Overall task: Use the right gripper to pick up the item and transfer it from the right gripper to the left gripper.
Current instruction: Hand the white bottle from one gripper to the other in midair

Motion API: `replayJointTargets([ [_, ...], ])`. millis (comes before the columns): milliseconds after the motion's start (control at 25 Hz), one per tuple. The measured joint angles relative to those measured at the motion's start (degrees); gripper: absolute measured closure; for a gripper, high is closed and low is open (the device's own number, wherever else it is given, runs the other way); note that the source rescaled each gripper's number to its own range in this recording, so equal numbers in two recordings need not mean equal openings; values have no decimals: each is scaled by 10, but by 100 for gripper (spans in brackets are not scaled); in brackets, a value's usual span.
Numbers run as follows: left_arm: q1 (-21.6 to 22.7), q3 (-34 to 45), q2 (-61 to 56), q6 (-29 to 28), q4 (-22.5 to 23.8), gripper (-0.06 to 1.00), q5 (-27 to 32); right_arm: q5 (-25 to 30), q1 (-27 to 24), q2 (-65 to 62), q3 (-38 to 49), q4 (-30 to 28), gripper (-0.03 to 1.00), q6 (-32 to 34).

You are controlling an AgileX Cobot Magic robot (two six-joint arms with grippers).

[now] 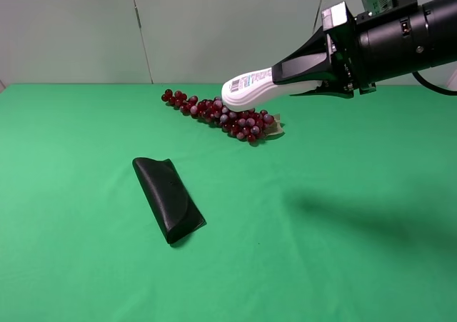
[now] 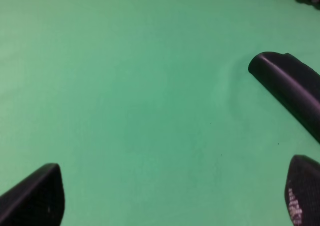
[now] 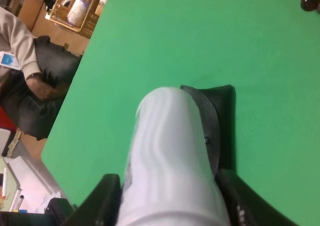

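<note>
The white wavy bottle (image 1: 250, 88) with a printed label is held in the air at the upper right of the exterior view, lying roughly level and pointing left above the red grape bunch (image 1: 225, 115). My right gripper (image 1: 285, 79) is shut on the bottle's rear end, and the cap is hidden between the fingers. In the right wrist view the bottle (image 3: 167, 156) fills the space between the fingers of the right gripper (image 3: 170, 201). My left gripper (image 2: 170, 193) is open and empty over bare green cloth. It is outside the exterior view.
A black folded case (image 1: 168, 197) lies on the green table left of centre; it also shows in the left wrist view (image 2: 290, 88) and under the bottle in the right wrist view (image 3: 215, 121). A person (image 3: 30, 80) sits beyond the table edge.
</note>
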Motion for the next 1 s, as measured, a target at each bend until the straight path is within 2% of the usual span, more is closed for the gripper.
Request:
replayJointTargets([
  [680, 0, 0, 24, 5, -1, -6, 0, 0, 0, 0, 0, 0, 95, 0],
  [880, -12, -9, 96, 57, -16, -6, -22, 2, 0, 0, 0, 0, 95, 0],
  [1000, -16, -20, 149, 115, -49, -6, -62, 8, 0, 0, 0, 0, 95, 0],
])
